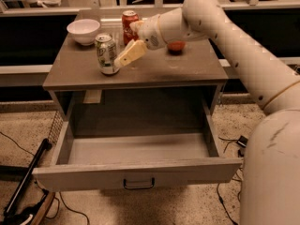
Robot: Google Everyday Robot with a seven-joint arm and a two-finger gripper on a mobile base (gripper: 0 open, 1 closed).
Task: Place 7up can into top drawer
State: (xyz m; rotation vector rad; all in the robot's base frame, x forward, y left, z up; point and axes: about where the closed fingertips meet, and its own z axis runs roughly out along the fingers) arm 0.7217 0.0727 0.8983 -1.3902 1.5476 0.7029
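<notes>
The 7up can stands upright on the left part of the grey cabinet top. My gripper reaches in from the right and sits right against the can's right side, low over the top; I cannot tell whether it touches the can. The top drawer is pulled wide open below, with its dark handle at the centre of the front panel. The inside of the drawer shows nothing in it.
A white bowl and a red cola can stand behind the 7up can. A small red object lies under my arm. A black rod and cables lie on the floor beside the drawer.
</notes>
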